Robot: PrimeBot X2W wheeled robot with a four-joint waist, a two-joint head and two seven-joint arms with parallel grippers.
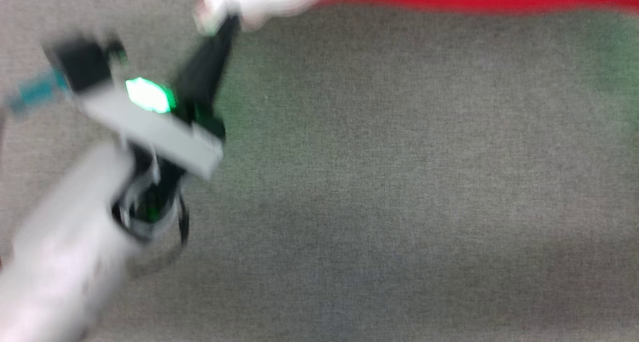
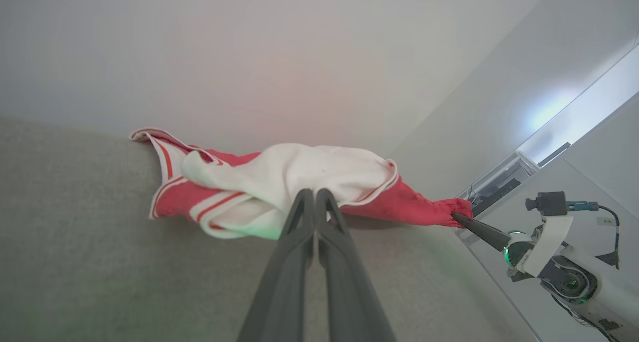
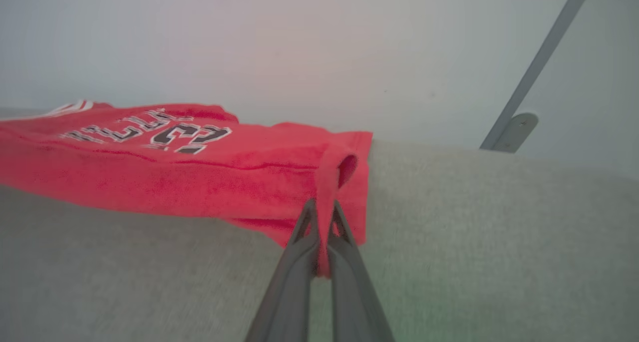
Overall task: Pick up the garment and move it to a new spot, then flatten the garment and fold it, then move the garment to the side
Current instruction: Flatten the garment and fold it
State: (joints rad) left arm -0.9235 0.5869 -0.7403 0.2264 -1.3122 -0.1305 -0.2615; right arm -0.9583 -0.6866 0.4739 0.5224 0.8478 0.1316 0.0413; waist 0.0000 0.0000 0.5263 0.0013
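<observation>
The left gripper and right gripper were clamped shut on thin edges of the garment, which a tug could have pulled free.

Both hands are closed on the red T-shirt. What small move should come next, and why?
Probably draw the two hands slowly apart. The left hand pinches the white sleeve, the right hand pinches a red edge fold, and the T-shirt between them is held up over the grey surface, so tension should spread it flat.
</observation>
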